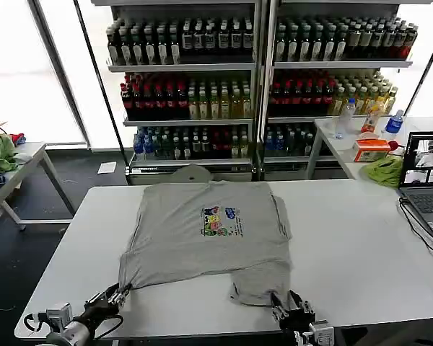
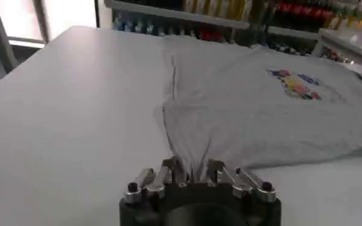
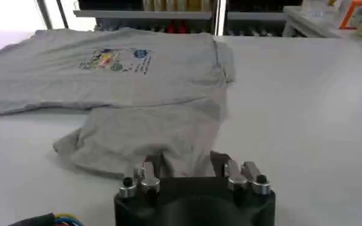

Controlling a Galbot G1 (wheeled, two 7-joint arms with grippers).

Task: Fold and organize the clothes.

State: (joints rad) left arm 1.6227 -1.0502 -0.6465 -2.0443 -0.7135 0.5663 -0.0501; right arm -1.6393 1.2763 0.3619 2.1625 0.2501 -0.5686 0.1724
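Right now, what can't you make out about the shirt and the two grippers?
- Shirt: its collar, at the far edge in the head view, is too small to tell.
- Left gripper: the fabric bunched between its fingers hides how much is pinched.
- Right gripper: how much of the shirt hem its fingertips pinch is unclear.
- Chest print: its design is too small to read.

Bare table is lying open on both sides of the shirt, widest on the right. A laptop and its cable are blocking the far right edge. Shelves are closing off the back.
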